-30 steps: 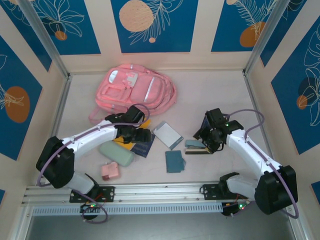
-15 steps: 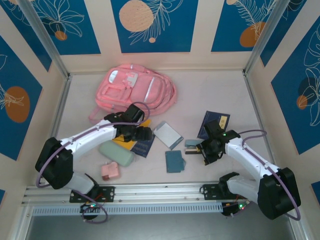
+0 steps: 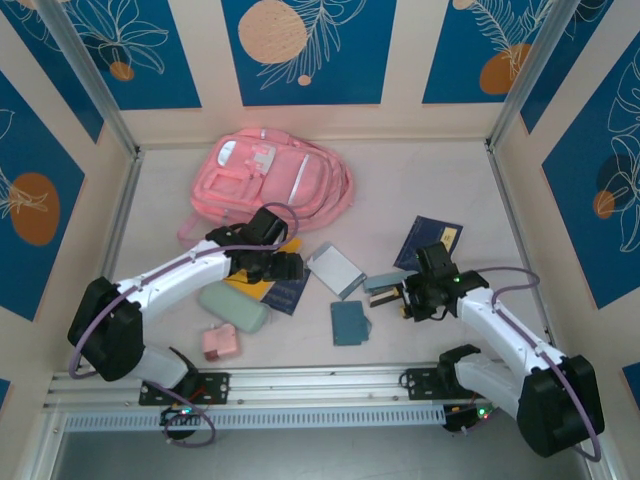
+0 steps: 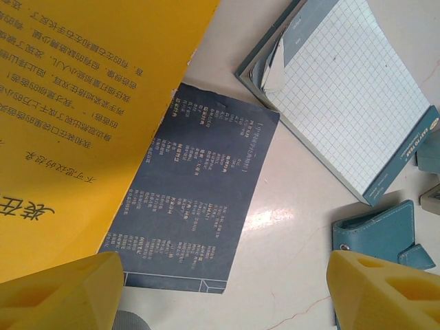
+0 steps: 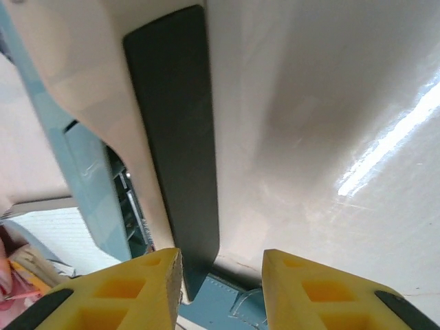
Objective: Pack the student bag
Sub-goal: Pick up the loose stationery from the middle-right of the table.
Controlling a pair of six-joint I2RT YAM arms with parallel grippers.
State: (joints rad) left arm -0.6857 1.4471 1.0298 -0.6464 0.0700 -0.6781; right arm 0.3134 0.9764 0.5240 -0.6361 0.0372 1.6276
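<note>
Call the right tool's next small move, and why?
Probably close fully before lifting. The right tool straddles the stapler's dark end, but a gap shows beside one finger; lifting toward the student bag now would likely leave it behind.

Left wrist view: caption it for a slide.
Open left gripper hovers above a dark blue booklet, between a yellow book and a grid notepad.

My left arm (image 3: 170,275) and right arm (image 3: 500,322) have white shells, black joints, lilac cables (image 3: 505,272) and yellow wedge-shaped fingertips (image 4: 62,292).
</note>
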